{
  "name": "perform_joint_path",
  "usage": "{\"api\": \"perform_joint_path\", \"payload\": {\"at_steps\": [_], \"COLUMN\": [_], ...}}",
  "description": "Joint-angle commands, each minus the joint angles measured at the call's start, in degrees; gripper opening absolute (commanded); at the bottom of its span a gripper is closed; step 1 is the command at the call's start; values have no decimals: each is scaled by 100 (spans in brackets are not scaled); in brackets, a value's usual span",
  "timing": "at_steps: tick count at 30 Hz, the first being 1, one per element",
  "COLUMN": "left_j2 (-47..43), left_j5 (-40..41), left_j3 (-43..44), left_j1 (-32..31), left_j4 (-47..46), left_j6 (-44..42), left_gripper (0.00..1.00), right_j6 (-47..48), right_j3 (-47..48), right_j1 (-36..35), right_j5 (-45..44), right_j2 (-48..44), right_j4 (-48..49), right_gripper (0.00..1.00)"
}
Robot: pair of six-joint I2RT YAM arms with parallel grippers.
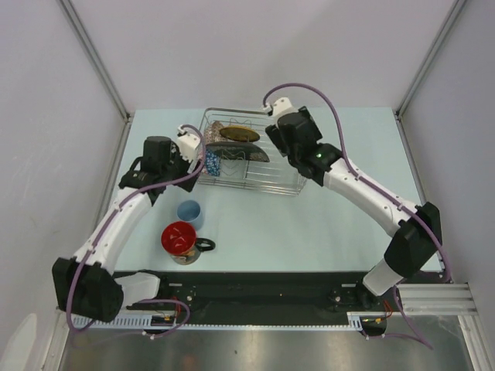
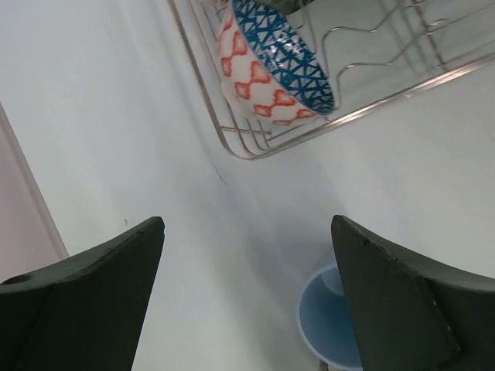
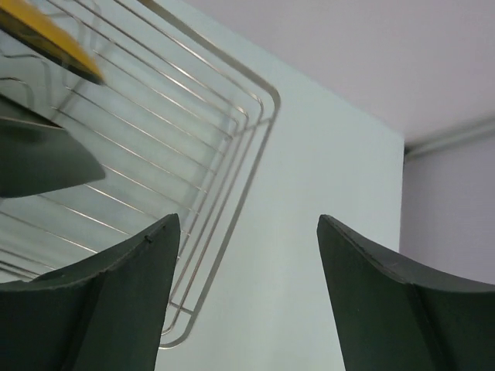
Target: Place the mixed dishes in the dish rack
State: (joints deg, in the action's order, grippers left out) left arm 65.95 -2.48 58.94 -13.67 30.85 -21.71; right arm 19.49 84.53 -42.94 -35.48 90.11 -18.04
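The dish rack (image 1: pixel 263 188) stands at the back middle of the table. On edge at its left end is the blue-patterned bowl (image 1: pixel 213 162) (image 2: pixel 274 66), red diamonds on its outside. A reddish bowl (image 1: pixel 203 139) shows partly behind it. The dark plate with the yellow motif (image 1: pixel 238 134) (image 3: pixel 46 39) leans in the middle, beside another dark dish (image 1: pixel 251 151) (image 3: pixel 39 162). The light-blue cup (image 1: pixel 190 212) (image 2: pixel 332 325) and the red mug (image 1: pixel 180 239) stand in front of the rack. My left gripper (image 1: pixel 192 153) (image 2: pixel 247 224) hangs open and empty at the rack's left end. My right gripper (image 1: pixel 275 133) (image 3: pixel 247 220) is open and empty over its right end.
The rack's wire rim (image 2: pixel 348 116) (image 3: pixel 232 154) runs well below both grippers. The mug's black handle (image 1: pixel 205 245) points right. Grey walls close in the table on the left, back and right. The arm bases sit along the near edge.
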Motion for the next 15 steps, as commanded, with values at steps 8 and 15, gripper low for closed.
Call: {"api": "perform_joint_path", "payload": {"at_steps": [8,15], "left_j2": [2034,2553], "left_j5": [37,-138], "left_j3": [1260,1366], "left_j1": [1165,1183], "left_j4": [-958,-1108], "left_j6": [546,782], "left_gripper": [92,92], "right_j6": [-2282,-2564], "right_j3": [-7,-42], "right_j1": [1199,1297], "right_j5": [577,692], "right_j2": [745,1053], "right_j4": [-752,-1078], "right_gripper": [74,72]}}
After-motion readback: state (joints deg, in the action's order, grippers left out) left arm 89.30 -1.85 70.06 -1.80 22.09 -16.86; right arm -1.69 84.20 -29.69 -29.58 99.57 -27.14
